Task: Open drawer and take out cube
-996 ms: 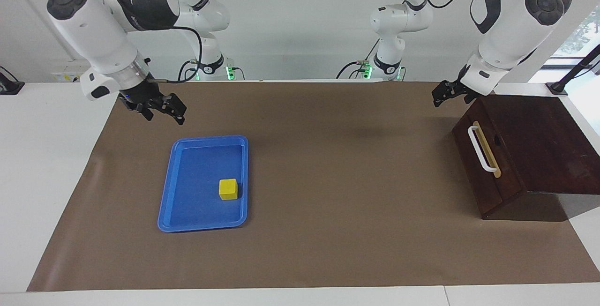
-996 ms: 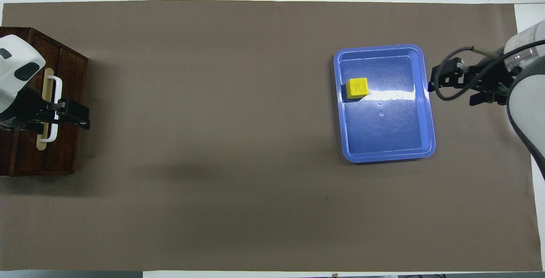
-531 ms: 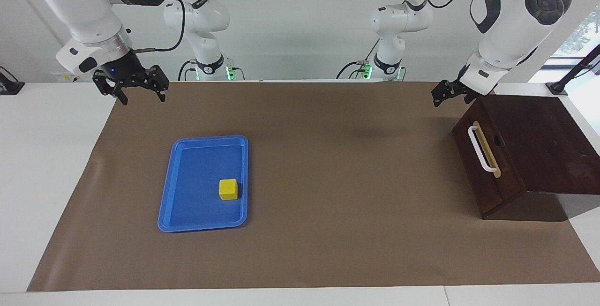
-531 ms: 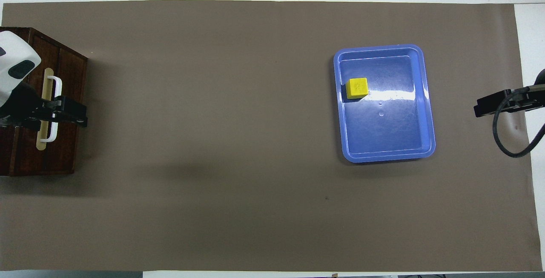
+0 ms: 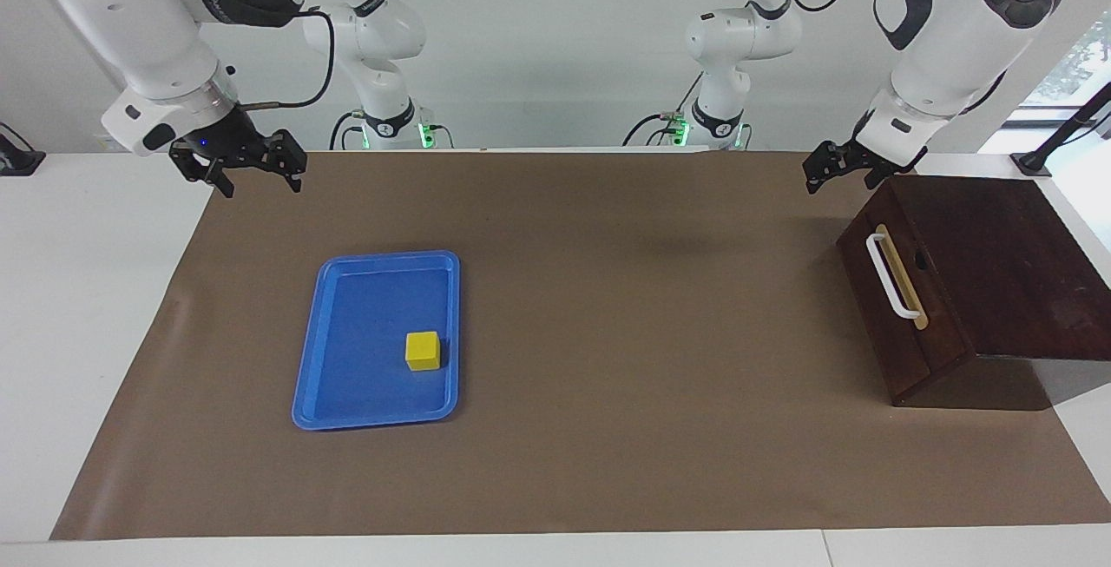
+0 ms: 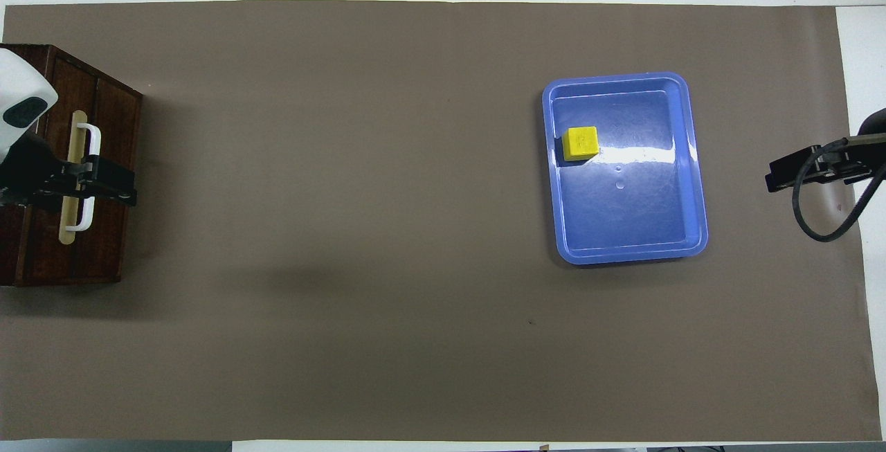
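Note:
The dark wooden drawer [image 5: 898, 315] is shut in its box at the left arm's end of the table, its white bar handle [image 5: 890, 276] facing the mat. It also shows in the overhead view [image 6: 104, 244]. The yellow cube [image 5: 423, 350] lies in the blue tray [image 5: 347, 418], also seen from overhead as cube [image 6: 580, 142] and tray [image 6: 623, 255]. My left gripper [image 5: 838, 185] is open and empty, raised beside the box's corner, over the handle in the overhead view [image 6: 93, 185]. My right gripper [image 5: 260, 187] is open and empty, raised over the mat's edge, apart from the tray.
A brown mat [image 5: 608, 306] covers most of the white table [image 5: 87, 289]. The wide stretch of mat between the tray and the drawer box holds nothing. The right gripper shows at the overhead view's edge [image 6: 817, 168].
My right gripper has pulled away from the tray's corner, up and toward the right arm's end of the table. My left gripper has risen slightly. The cube, tray and drawer have not moved.

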Controlling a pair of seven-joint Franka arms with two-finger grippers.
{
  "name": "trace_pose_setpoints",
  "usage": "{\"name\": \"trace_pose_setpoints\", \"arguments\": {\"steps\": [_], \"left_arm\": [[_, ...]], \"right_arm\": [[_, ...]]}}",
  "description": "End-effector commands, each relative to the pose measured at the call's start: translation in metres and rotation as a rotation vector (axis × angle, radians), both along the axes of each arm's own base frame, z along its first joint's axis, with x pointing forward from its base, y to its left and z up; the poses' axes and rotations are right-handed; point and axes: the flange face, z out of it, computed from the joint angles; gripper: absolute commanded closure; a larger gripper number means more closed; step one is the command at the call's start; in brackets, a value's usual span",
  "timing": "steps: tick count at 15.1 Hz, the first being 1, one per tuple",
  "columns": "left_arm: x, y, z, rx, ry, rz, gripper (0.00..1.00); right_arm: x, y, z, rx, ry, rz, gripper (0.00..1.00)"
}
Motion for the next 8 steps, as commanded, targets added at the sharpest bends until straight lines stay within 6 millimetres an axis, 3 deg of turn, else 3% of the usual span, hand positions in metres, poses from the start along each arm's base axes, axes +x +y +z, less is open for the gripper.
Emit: {"name": "trace_pose_setpoints", "arguments": {"steps": [1,8], "left_arm": [[-0.0054,0.0019,0.0073,-0.007,0.0,0.002,0.0],[-0.0054,0.0019,0.0073,-0.007,0.0,0.002,0.0]], "right_arm": [[-0.0004,-0.0016,0.0043,-0.043,-0.009,-0.009,0.0],[0.001,0.0023,0.0061,-0.015,-0.015,-0.016,0.0]]}}
